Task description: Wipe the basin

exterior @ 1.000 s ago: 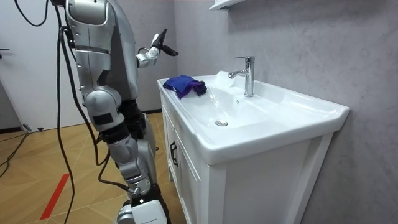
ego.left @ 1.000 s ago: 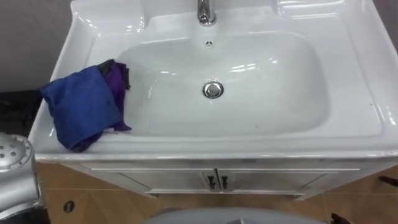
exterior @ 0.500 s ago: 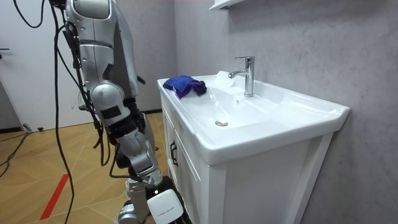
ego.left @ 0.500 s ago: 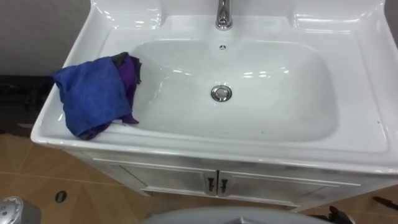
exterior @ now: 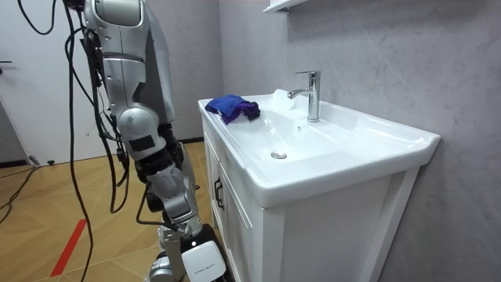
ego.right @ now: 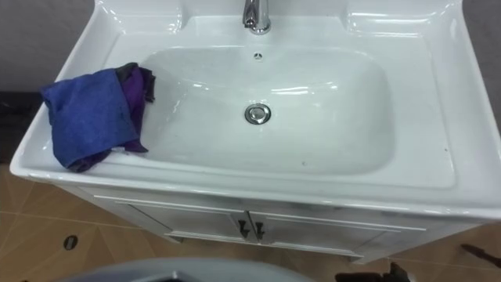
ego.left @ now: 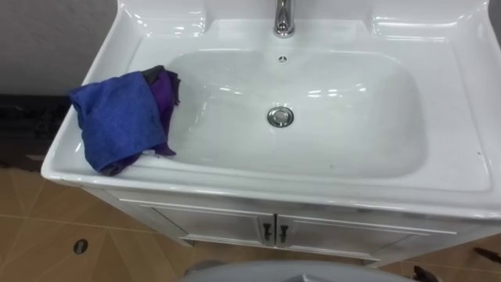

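Left arm gone; crumpled cloth (ego.left: 121,123) on basin (ego.left: 313,168).

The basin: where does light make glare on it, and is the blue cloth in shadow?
Left eye view: bright streaks on the basin near the faucet and drain; the blue cloth evenly lit. Room view: rim glossy.

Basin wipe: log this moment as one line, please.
cloth: bunched on basin left rim, free | drain: open | robot: standing at cabinet

The tap (ego.left: 282,17) is cut off by the top edge.
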You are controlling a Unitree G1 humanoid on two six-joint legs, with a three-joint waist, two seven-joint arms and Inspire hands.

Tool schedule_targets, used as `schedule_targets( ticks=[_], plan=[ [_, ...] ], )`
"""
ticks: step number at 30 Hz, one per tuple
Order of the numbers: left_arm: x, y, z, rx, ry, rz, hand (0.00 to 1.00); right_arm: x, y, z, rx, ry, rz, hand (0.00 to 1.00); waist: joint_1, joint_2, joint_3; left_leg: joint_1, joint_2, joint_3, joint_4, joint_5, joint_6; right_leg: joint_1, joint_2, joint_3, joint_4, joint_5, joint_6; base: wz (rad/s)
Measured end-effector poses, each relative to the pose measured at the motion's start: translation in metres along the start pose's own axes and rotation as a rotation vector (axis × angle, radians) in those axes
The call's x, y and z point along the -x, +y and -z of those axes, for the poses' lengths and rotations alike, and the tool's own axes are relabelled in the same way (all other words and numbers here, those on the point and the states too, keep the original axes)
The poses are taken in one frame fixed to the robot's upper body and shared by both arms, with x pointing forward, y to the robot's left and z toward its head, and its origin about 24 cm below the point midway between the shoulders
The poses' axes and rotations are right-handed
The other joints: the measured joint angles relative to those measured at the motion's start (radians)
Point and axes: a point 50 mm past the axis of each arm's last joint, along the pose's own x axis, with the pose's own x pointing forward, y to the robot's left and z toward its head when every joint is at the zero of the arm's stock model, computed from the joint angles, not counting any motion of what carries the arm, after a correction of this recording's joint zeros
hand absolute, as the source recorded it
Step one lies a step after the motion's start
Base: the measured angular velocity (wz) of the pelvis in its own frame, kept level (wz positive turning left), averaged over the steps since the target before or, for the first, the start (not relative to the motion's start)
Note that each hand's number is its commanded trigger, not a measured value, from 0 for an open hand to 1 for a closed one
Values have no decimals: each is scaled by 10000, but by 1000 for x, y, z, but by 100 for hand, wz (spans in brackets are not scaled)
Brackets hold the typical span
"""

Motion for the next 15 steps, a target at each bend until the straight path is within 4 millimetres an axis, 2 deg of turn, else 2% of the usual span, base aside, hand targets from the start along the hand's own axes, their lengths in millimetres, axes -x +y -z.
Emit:
schedule_targets(
  ticks=[2,5,11,13,15],
  plan=[
    [5,-3,13,-745,155,376,0,0,3,-1,-24,24,-59,0,-158,-57,-6,-65,-3,-81,77,-1,1,-16,-4,-148,-18,1,1,12],
    [11,-8,23,-1566,153,996,0,0,5,-1,-33,64,-128,0,-185,-85,-6,-67,0,-85,84,-1,1,-11,-1,-155,-9,1,1,2],
    [25,-31,24,-3470,-1249,2986,0,1,13,-3,-28,-15,-538,0,-363,-129,8,-103,0,-85,131,2,4,10,-6,-159,30,2,2,0],
    [30,-37,26,-4023,-1580,3670,0,1,16,-3,-87,69,-736,0,-464,-211,7,-141,0,-90,113,2,4,-1,-7,-151,23,1,3,0],
    [35,-43,27,-4734,-2035,4394,0,1,18,-2,-262,148,-1004,0,-526,-308,44,-158,-4,-97,134,2,4,-1,-7,-155,-18,0,2,0]
  ],
)
